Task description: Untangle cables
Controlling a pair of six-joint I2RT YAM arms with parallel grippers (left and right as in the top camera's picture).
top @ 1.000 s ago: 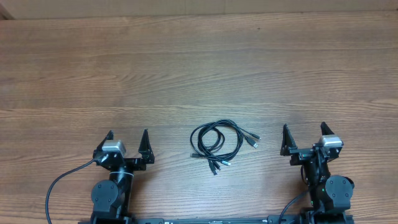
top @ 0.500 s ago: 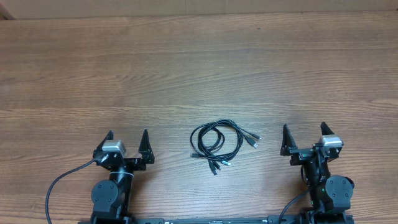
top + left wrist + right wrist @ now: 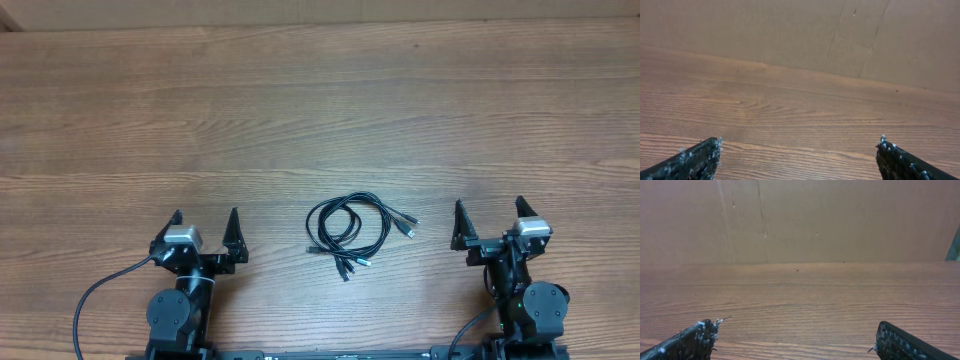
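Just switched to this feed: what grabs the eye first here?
A small coiled bundle of thin black cables lies on the wooden table, toward the robot's edge. The left gripper and right gripper sit on either side of it, both wide open and touching nothing.

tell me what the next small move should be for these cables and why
Probably reach the right gripper toward the plug ends that stick out on its side of the cables. The cables lie untouched in one coiled bundle on the table between the arms. The right gripper and the left gripper both stand open and empty, and the right one looks nearer the loose ends.
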